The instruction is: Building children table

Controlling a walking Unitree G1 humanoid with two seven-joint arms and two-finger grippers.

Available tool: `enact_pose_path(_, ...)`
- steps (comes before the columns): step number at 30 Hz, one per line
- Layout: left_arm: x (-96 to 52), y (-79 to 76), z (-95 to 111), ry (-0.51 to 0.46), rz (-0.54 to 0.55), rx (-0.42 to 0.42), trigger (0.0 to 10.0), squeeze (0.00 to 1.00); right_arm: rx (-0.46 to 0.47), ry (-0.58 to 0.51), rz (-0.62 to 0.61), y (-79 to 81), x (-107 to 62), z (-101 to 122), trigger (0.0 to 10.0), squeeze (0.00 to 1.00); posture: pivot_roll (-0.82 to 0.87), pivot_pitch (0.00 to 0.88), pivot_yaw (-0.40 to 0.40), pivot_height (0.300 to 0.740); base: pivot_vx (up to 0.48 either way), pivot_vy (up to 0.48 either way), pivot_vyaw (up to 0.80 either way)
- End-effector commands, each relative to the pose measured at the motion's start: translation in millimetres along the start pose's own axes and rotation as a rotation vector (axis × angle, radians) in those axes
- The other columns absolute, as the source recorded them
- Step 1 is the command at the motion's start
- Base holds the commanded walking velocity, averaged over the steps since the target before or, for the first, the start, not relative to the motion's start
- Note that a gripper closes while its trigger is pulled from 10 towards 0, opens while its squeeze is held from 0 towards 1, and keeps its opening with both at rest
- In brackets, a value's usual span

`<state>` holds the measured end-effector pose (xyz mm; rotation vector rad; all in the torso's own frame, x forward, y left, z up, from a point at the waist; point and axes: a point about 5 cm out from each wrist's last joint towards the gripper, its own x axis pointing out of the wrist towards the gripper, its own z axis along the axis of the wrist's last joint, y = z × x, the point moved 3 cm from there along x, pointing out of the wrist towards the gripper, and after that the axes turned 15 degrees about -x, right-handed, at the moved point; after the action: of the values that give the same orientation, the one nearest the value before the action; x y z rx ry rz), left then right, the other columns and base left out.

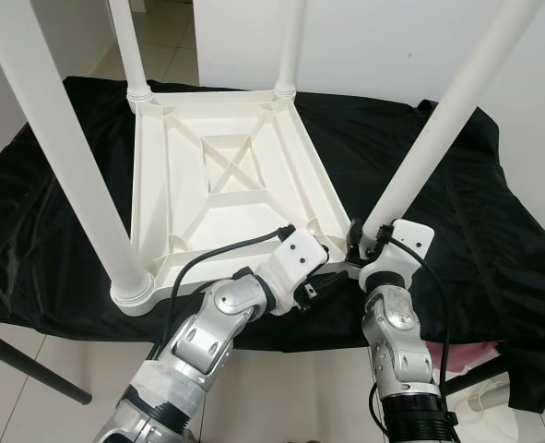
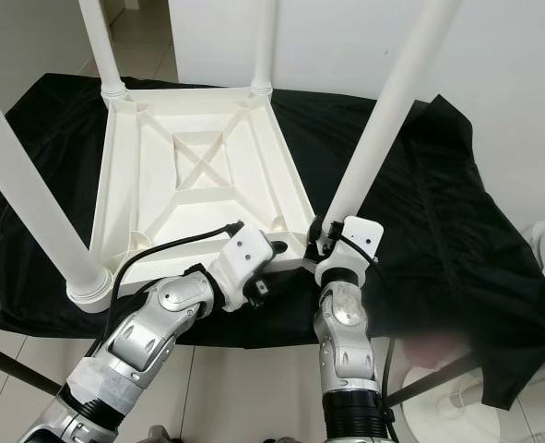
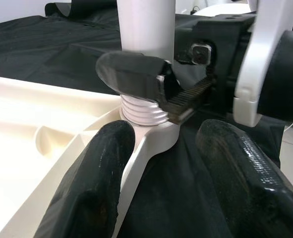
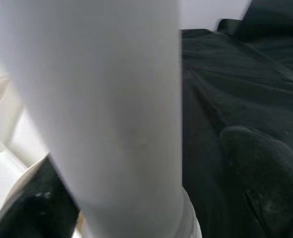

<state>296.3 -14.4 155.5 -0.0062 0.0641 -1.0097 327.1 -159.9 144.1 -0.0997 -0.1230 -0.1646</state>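
Observation:
A white children's table (image 1: 226, 175) lies upside down on a black cloth, with all its legs pointing up. My right gripper (image 1: 362, 242) is open around the near-right leg (image 1: 429, 138) just above its threaded base (image 3: 144, 111) at the tabletop's corner. In the right wrist view that leg (image 4: 111, 99) stands between the black fingers (image 4: 258, 173). My left gripper (image 1: 332, 268) is open at the same corner. Its two fingers (image 3: 99, 178) straddle the tabletop's rim (image 3: 148, 146) right below the right gripper.
The black cloth (image 1: 466, 221) covers a low work surface whose front edge is close to my arms. The near-left leg (image 1: 69, 166) rises tall on my left, and two far legs (image 1: 129, 46) stand at the back. White wall behind, tiled floor (image 1: 32, 406) below.

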Motion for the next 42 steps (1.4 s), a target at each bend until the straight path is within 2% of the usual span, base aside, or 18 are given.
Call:
enact_pose_path(1, 1.6, -7.0, -2, 0.017, -0.045, -0.006, 10.0, 0.0, 0.009, -0.009, 0.028, -9.7, 0.6, -3, 10.0, 1.0, -0.03, 0.085, -0.048, 0.74, 0.0, 0.0, 0.0)
enact_pose_path(4, 1.7, -6.9, -2, 0.016, -0.045, -0.006, 10.0, 0.0, 0.0, -0.019, 0.045, -13.1, 2.1, -3, 10.0, 1.0, -0.04, 0.086, -0.048, 0.74, 0.0, 0.0, 0.0)
enact_pose_path(5, 1.8, -6.9, -2, 0.016, -0.045, -0.006, 10.0, 0.0, -0.01, -0.031, 0.08, -14.7, 3.7, -2, 10.0, 0.81, -0.04, 0.085, -0.048, 0.74, 0.0, 0.0, 0.0)
enact_pose_path(6, 1.9, -6.8, -2, 0.017, -0.045, -0.006, 10.0, 0.0, -0.019, -0.049, 0.134, -15.9, 5.5, -1, 10.0, 0.0, -0.04, 0.086, -0.047, 0.74, 0.0, 0.0, 0.0)
enact_pose_path(9, 1.9, -6.8, -2, 0.017, -0.045, -0.006, 10.0, 0.0, -0.035, -0.068, 0.182, -17.0, 6.9, 0, 10.0, 0.0, -0.04, 0.086, -0.047, 0.74, 0.0, 0.0, 0.0)
enact_pose_path(10, 1.8, -7.1, -2, 0.018, -0.046, -0.007, 10.0, 0.0, -0.048, -0.085, 0.259, -14.6, 7.1, 1, 10.0, 0.0, -0.04, 0.085, -0.047, 0.74, 0.0, 0.0, 0.0)
enact_pose_path(12, 1.8, -7.1, -2, 0.018, -0.046, -0.007, 10.0, 0.0, -0.048, -0.085, 0.259, -14.6, 7.1, 1, 10.0, 0.0, -0.04, 0.085, -0.047, 0.74, 0.0, 0.0, 0.0)
enact_pose_path(14, 2.0, -7.9, -4, 0.02, -0.051, 0.008, 10.0, 0.0, -0.106, -0.114, 0.387, -10.6, 8.5, 2, 10.0, 0.0, -0.04, 0.083, -0.049, 0.74, 0.0, 0.0, 0.0)
enact_pose_path(16, 2.1, -8.5, -6, 0.03, -0.056, 0.031, 10.0, 0.0, -0.124, -0.126, 0.441, -8.6, 9.6, 2, 10.0, 0.0, -0.04, 0.082, -0.049, 0.74, 0.0, 0.0, 0.0)
enact_pose_path(22, 2.6, -10.1, -8, 0.043, -0.07, 0.044, 10.0, 0.0, -0.165, -0.146, 0.516, -6.8, 15.7, 5, 10.0, 0.0, -0.04, 0.077, -0.047, 0.74, 0.0, 0.0, 0.0)
enact_pose_path(24, 3.1, -10.5, -8, 0.041, -0.073, 0.044, 10.0, 0.0, -0.195, -0.147, 0.545, -6.7, 20.7, 5, 8.6, 0.0, -0.03, 0.073, -0.049, 0.74, 0.0, 0.0, 0.0)
enact_pose_path(25, 3.1, -10.5, -8, 0.041, -0.073, 0.044, 10.0, 0.0, -0.195, -0.147, 0.545, -6.7, 20.7, 5, 8.6, 0.0, -0.03, 0.073, -0.049, 0.74, 0.0, 0.0, 0.0)
enact_pose_path(26, 3.2, -10.5, -7, 0.041, -0.073, 0.046, 10.0, 0.0, -0.203, -0.148, 0.551, -7.1, 22.1, 5, 1.1, 0.0, -0.03, 0.073, -0.049, 0.74, 0.0, 0.0, 0.0)
enact_pose_path(27, 3.1, -9.5, -7, 0.041, -0.071, 0.048, 10.0, 0.0, -0.212, -0.142, 0.557, -8.2, 23.8, 4, 0.0, 0.0, -0.03, 0.071, -0.05, 0.74, 0.0, 0.0, 0.0)
enact_pose_path(33, 2.3, -8.0, -7, 0.043, -0.066, 0.053, 10.0, 0.0, -0.245, -0.089, 0.565, -13.8, 26.6, -8, 0.0, 0.0, -0.02, 0.069, -0.051, 0.74, 0.0, 0.0, 0.0)
enact_pose_path(40, 1.9, -6.8, -7, 0.044, -0.064, 0.056, 10.0, 0.0, -0.231, -0.064, 0.583, -15.6, 22.7, -18, 0.0, 0.0, -0.03, 0.068, -0.049, 0.74, 0.0, 0.0, 0.0)
enact_pose_path(41, 2.3, -6.8, -6, 0.044, -0.065, 0.057, 10.0, 0.0, -0.233, -0.064, 0.583, -15.5, 21.9, -18, 2.7, 0.0, -0.03, 0.068, -0.048, 0.74, 0.0, 0.0, 0.0)
enact_pose_path(42, 2.3, -6.8, -6, 0.044, -0.065, 0.057, 10.0, 0.0, -0.233, -0.064, 0.583, -15.5, 21.9, -18, 2.7, 0.0, -0.03, 0.068, -0.048, 0.74, 0.0, 0.0, 0.0)
